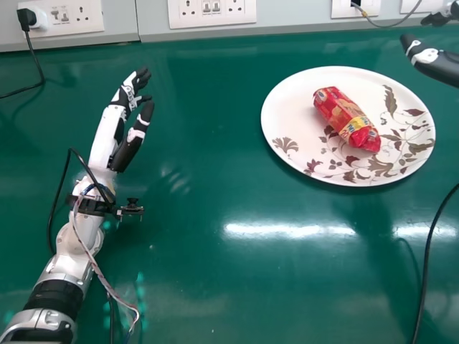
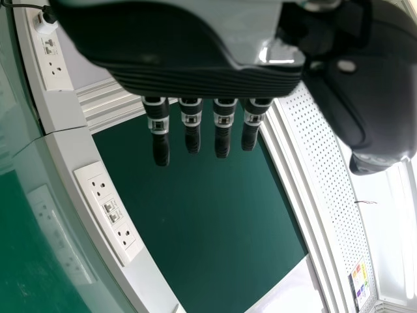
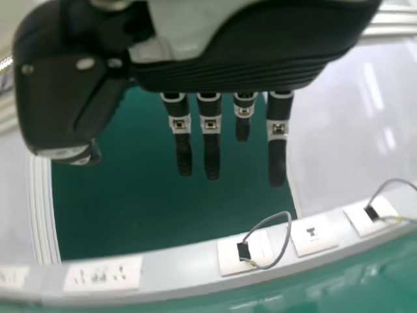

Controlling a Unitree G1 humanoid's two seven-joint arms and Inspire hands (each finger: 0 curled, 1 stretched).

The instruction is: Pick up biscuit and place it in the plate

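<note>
One cylindrical red biscuit packet [image 1: 347,119] lies on a round floral plate [image 1: 282,107]. Glossy green table [image 1: 208,179], white wall sockets [image 1: 212,8]. Left hand [image 1: 133,129], right hand [image 1: 436,63]: fingers straight, slightly spread.

The biscuit [image 1: 346,117] lies on the plate [image 1: 287,145], right of the left hand [image 1: 134,115].

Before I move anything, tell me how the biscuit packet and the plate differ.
The biscuit packet is red and oblong, while the plate is pale and round with a leafy pattern. The plate is much wider than the packet. The packet rests on the plate; the plate sits on the green table.
</note>
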